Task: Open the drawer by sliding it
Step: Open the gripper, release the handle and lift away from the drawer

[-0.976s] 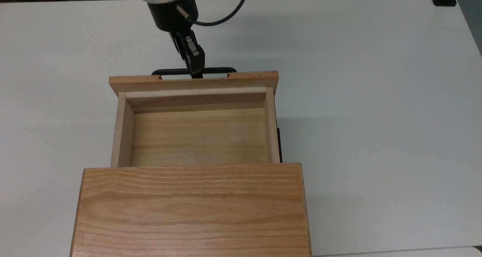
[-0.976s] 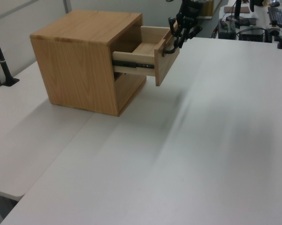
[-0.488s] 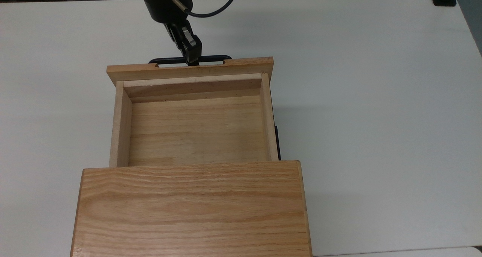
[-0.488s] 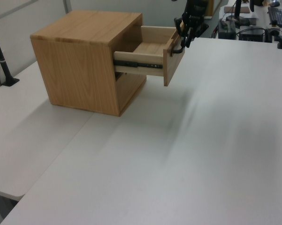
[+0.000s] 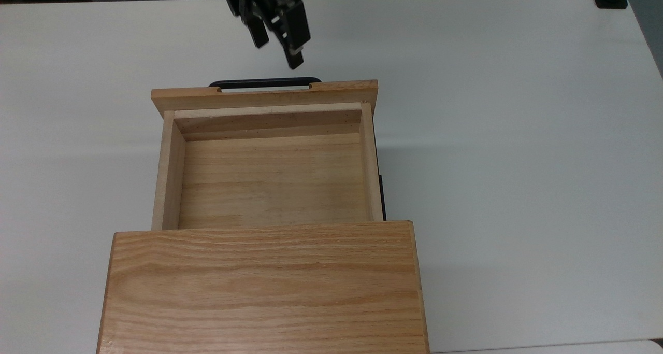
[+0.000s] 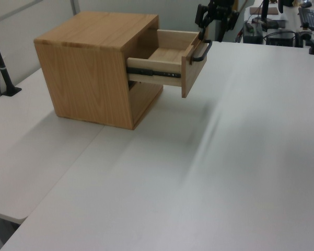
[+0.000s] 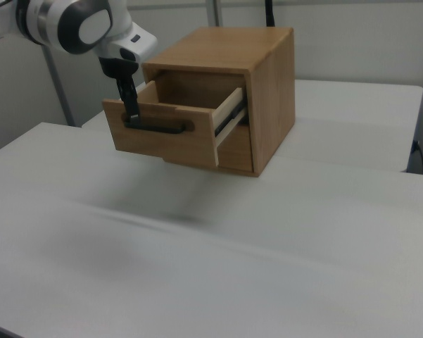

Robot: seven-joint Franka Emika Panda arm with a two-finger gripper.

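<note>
**Drawer out, hand off the handle**

And there it is: the light oak wooden drawer [image 5: 272,185], a shallow rectangular tray, stands pulled well out of the wooden cabinet box with the broad grained top [image 5: 264,286]. In the top view its bare floor lies open between the side walls, the back part tucked under the cabinet's top. In the left view the drawer [image 6: 170,60] juts out of the cabinet [image 6: 96,68] toward the left view's right, hanging above the white table [image 6: 224,157], a black slide rail [image 6: 149,71] showing along its side.

Now the hand! The black two-finger hand [image 5: 279,48] of the white robot arm [image 7: 77,24] is released, its two fingers [image 5: 295,58] spread apart and holding nothing. In the top view it sits above the long black metal bar handle [image 5: 265,83], near it but clear of it, with bare white table [image 5: 518,136] between fingertips and bar, a little toward the top view's right of the bar's middle. In the left view the hand [image 6: 217,15] sits above and just beyond the handle [image 6: 201,51].

From the right view the hand [image 7: 130,105] comes down in front of the wide front panel [image 7: 162,134], overlapping the handle's [image 7: 158,128] end on the right view's left; contact there I cannot tell.
</note>
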